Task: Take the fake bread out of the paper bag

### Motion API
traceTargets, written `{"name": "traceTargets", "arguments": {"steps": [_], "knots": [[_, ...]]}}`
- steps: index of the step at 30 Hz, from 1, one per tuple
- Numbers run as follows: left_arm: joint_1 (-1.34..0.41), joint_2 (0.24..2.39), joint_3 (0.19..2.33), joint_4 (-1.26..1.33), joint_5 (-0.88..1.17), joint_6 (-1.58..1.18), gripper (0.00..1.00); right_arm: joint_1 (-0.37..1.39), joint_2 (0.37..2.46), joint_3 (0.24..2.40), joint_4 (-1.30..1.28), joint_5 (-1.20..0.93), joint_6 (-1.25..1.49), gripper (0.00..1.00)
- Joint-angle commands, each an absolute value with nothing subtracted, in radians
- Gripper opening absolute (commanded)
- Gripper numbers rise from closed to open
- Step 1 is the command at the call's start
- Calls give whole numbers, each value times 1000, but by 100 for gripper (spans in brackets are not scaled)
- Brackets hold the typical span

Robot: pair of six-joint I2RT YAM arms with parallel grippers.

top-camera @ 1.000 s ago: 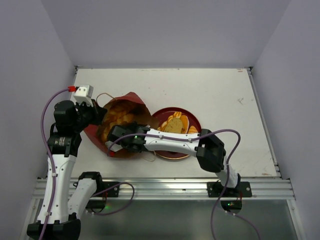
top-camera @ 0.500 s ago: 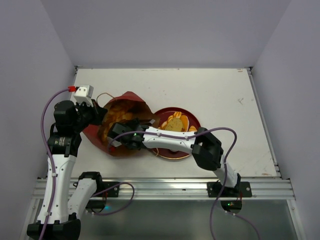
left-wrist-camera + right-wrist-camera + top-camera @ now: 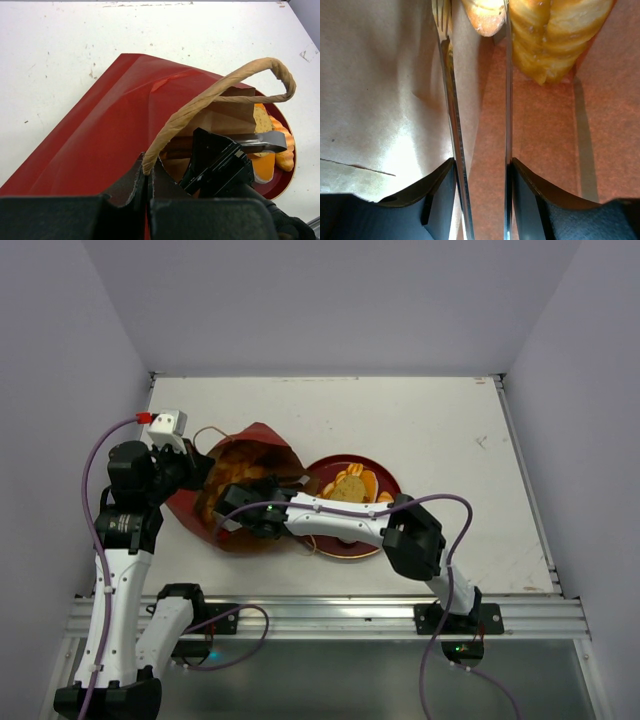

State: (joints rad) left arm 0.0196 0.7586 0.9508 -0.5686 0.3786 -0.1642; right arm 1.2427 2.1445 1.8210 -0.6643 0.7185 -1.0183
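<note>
Presently:
Left claw (image 3: 149,172): clamped shut on cord (image 3: 220,87) of paper bag (image 3: 110,120).
Right claw (image 3: 476,30): parted inside, bread (image 3: 485,14) tip between.

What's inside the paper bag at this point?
Inside the paper bag, golden fake bread lies on the brown lining and the right gripper reaches in, jaws apart. The arm and bag wall hide how many pieces remain.

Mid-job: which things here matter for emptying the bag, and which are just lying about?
In the job: bag, bread inside it, bread on the plate, left tool shut on the handle, right tool open inside the bag.
Lying about: plate.
</note>
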Motion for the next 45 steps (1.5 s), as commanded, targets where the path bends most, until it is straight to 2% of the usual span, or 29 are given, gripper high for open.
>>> {"name": "traceTargets", "arguments": {"steps": [1, 30, 45], "knots": [[28, 741, 953, -552, 413, -170, 0, 1223, 2155, 1868, -623, 762, -991, 49], [28, 749, 939, -535, 400, -175, 0, 1218, 2026, 1779, -575, 811, -983, 50], [28, 745, 953, -546, 405, -172, 0, 1219, 2089, 1784, -575, 796, -991, 50]]}}
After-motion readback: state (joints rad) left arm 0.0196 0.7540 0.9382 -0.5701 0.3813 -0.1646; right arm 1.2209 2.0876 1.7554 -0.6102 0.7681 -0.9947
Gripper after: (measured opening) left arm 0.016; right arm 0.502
